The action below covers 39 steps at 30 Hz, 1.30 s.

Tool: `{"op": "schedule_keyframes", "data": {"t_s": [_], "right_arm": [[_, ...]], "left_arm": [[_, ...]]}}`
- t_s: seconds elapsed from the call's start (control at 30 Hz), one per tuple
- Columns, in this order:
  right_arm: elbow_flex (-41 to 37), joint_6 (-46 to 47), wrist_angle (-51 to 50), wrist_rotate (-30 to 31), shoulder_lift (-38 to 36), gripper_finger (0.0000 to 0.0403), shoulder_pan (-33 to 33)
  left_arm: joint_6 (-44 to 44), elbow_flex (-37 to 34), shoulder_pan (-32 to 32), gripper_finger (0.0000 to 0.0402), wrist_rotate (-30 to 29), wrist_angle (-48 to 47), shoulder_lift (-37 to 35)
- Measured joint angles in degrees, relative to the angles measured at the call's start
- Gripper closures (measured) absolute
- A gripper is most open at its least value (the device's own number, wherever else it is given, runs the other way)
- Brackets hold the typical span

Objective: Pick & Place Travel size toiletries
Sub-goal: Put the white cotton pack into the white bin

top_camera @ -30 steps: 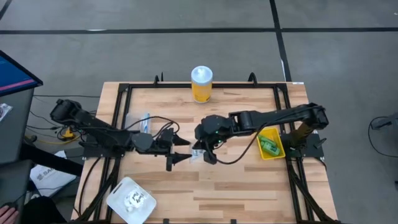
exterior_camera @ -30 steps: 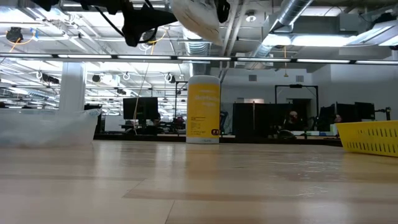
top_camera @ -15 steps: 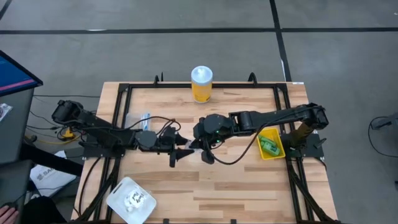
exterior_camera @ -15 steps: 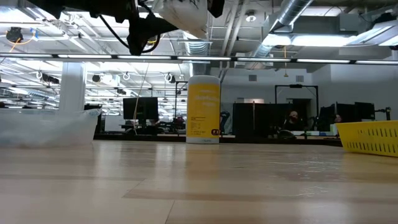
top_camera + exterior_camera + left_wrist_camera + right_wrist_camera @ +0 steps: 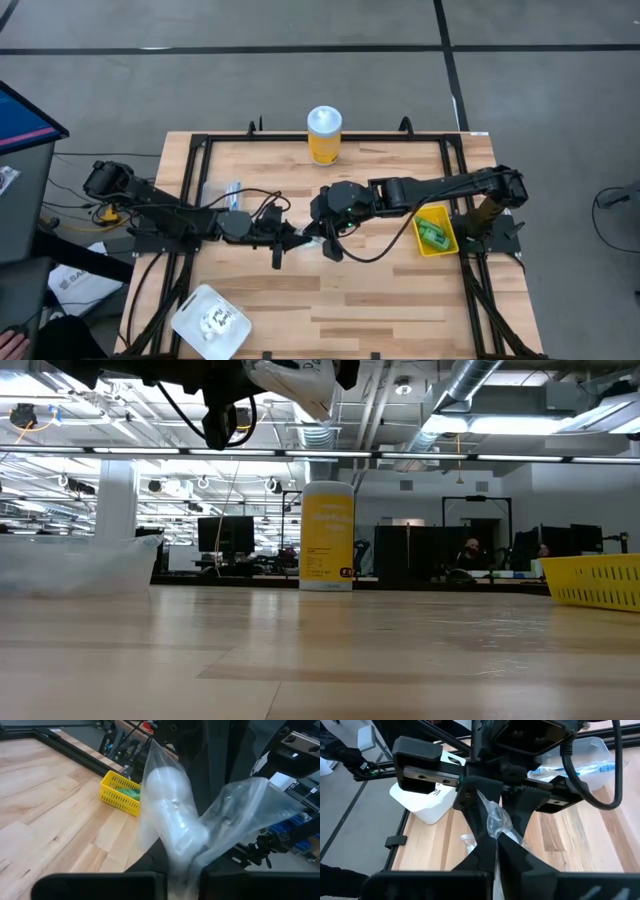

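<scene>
Mid-surface, both my grippers meet above wood. Left gripper [image 5: 287, 243] and right gripper [image 5: 322, 238] each pinching same clear packet [image 5: 175, 825], lifted clear of surface [image 5: 380, 290] — looks like handover. Yellow bin [image 5: 436, 231] right, white tub [image 5: 211, 319] near-left, probable destinations.

We see a large open lab or workshop; exposed ceiling ducts [image 5: 480, 390], monitors [image 5: 225, 532] behind the wooden table [image 5: 380, 290].

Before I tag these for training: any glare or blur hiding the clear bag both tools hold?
Left wrist view: the clear bag sits close, soft and milky. Low view: ceiling lights backlight the dark arms, the bag glows white. Right wrist view: it glints between the fingers. High view: even light.
</scene>
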Motion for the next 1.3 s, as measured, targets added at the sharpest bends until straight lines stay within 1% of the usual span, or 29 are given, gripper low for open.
{"op": "schedule_keyframes", "data": {"t_s": [0.07, 0.13, 0.27, 0.4, 0.43, 0.5, 0.6, 0.67, 0.73, 0.8, 0.87, 0.97, 1.13, 1.23, 1.3], "right_arm": [[0.0, 0.0, 0.0, -0.41, 0.0, 0.0388, 0.0], [0.0, 0.0, 0.03, -0.72, -0.02, 0.0365, 0.03], [0.07, 0.0, 0.16, -1.62, -0.36, 0.0304, 0.09], [1.4, 0.04, -2.0, -4.33, -1.69, 0.0246, 0.09], [2.29, 0.05, -3.23, -4.81, -2.15, 0.0234, 0.12], [4.27, 0.32, -5.85, -5.0, -3.44, 0.0214, 0.13], [6.59, 1.08, -9.85, -5.0, -5.86, 0.0196, 0.62], [7.1, 1.51, -11.33, -4.95, -7.55, 0.0191, 1.16], [7.19, 1.89, -11.46, -4.91, -9.08, 0.0189, 2.06], [7.22, 2.76, -11.43, -4.86, -10.24, 0.0191, 3.08], [7.26, 3.03, -11.4, -4.68, -10.79, 0.0195, 4.14], [7.24, 3.02, -11.49, -3.14, -10.37, 0.0206, 5.67], [7.12, 3.06, -12.3, -2.77, -8.56, 0.0224, 7.2], [7.34, 3.91, -11.38, -2.75, -6.51, 0.0234, 7.72], [6.98, 4.27, -13.36, -2.83, -6.02, 0.024, 7.74]], "left_arm": [[0.04, -0.02, 0.0, 0.0373, 0.44, -0.13, 0.0], [0.06, -0.02, 0.0, 0.0375, 1.61, -0.17, 0.02], [0.03, -0.02, -0.59, 0.0391, 2.43, -0.48, 0.04], [-2.09, -0.02, -1.93, 0.0384, 3.42, -0.34, 0.03], [-3.06, -0.02, -2.35, 0.0382, 4.87, -0.38, 0.02], [-6.16, -0.02, -3.48, 0.0381, 9.95, -0.39, 0.02], [-11.99, -0.02, -6.26, 0.0386, 20.73, -0.42, 0.02], [-16.98, -0.02, -8.96, 0.0388, 26.81, -0.69, 0.0], [-22.56, -0.02, -12.55, 0.0387, 31.52, -1.5, 0.0], [-27.77, -0.02, -16.52, 0.0386, 35.35, -2.97, 0.0], [-32.9, -0.03, -20.72, 0.0386, 37.79, -5.37, 0.0], [-38.22, -0.04, -26.35, 0.0386, 38.65, -9.4, 0.0], [-44.58, -0.04, -33.93, 0.0386, 38.67, -18.18, 0.0], [-46.58, -0.07, -36.76, 0.0386, 38.79, -23.95, -0.06], [-47.89, -0.11, -37.53, 0.0385, 39.09, -27.36, -0.54]]}}
